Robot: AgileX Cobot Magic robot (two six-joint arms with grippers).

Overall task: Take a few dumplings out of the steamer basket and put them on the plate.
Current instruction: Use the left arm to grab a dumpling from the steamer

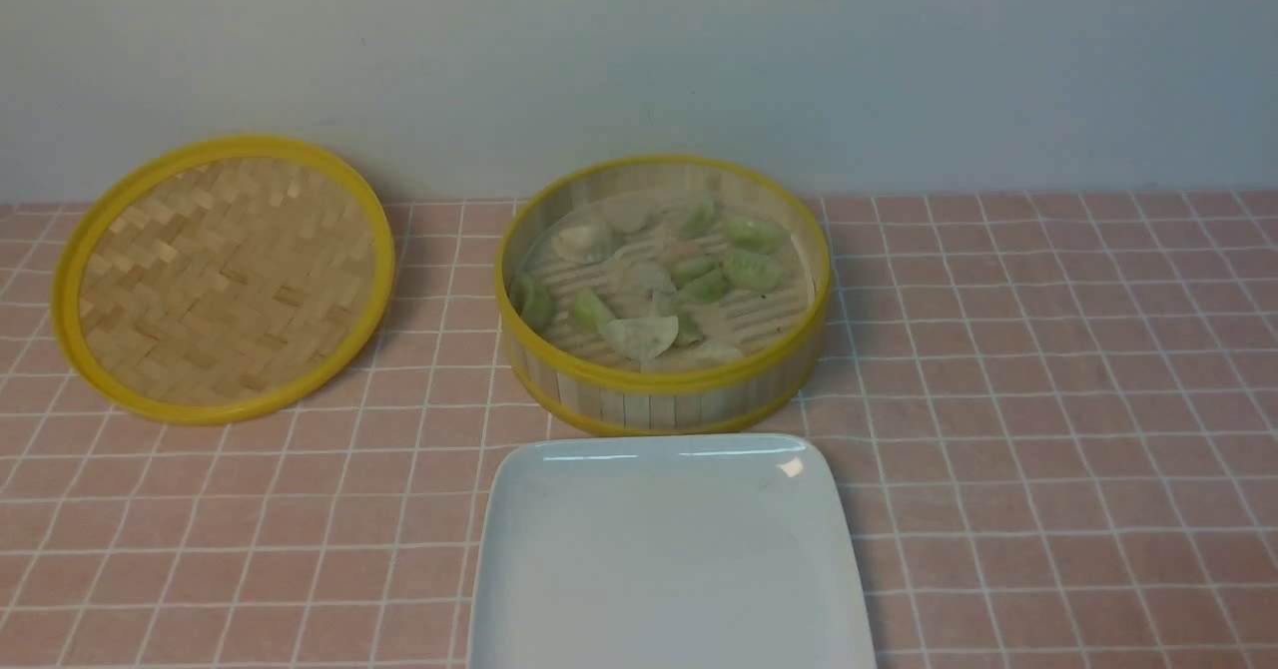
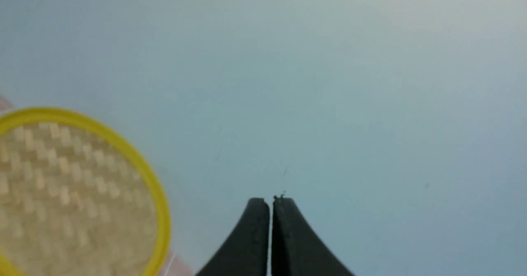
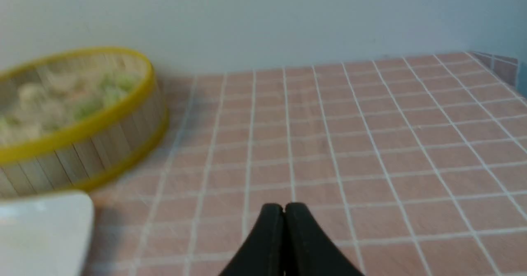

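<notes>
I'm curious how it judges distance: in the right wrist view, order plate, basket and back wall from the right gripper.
1. Plate: nearest the right gripper, toward the robot's left.
2. Basket: just beyond the plate.
3. Back wall: farthest, behind the basket.

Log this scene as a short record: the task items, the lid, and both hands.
dumplings: green and whitish, all inside the steamer basket
steamer basket: uncovered, just behind the plate
plate: bare, nearest the robot
lid: off, lying apart to the basket's left
left hand: shut, holding nothing
right hand: shut, holding nothing, above the table right of the basket
</notes>
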